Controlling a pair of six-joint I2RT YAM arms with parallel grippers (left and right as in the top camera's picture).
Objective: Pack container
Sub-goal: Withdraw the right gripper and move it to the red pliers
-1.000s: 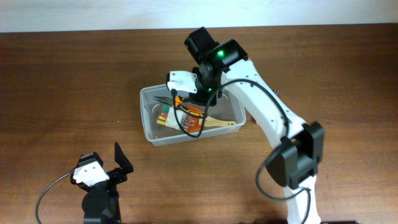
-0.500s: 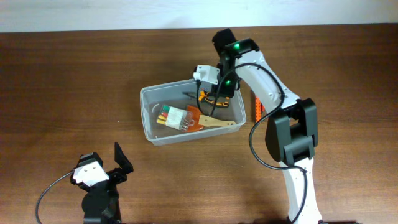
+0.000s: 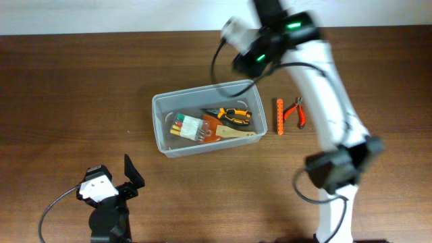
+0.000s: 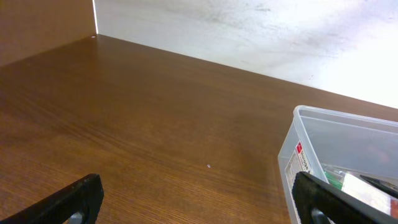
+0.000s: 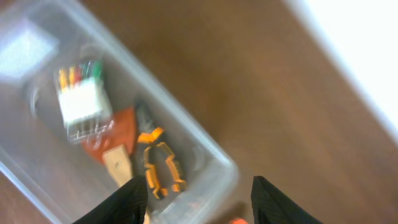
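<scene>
The clear plastic container [image 3: 202, 94] stands mid-table and holds a small clear box of coloured bits [image 3: 189, 126], an orange brush with a wooden handle [image 3: 229, 132] and orange-and-black pliers [image 3: 233, 115]. My right gripper [image 3: 237, 34] is open and empty, raised above the container's far right corner. In the right wrist view its fingers [image 5: 199, 199] frame the container's corner [image 5: 211, 168] and the pliers [image 5: 158, 165]. My left gripper [image 3: 125, 179] is open and empty near the front edge. Its wrist view [image 4: 199, 199] shows the container's left wall [image 4: 305, 155].
An orange slim tool [image 3: 279, 116] and red-handled pliers [image 3: 297, 111] lie on the wood table to the right of the container. A white wall runs along the table's far edge [image 4: 249, 37].
My right gripper has let go of the orange-and-black pliers, which now lie in the container, and has risen and swung back toward the far edge. The left arm has not moved.
</scene>
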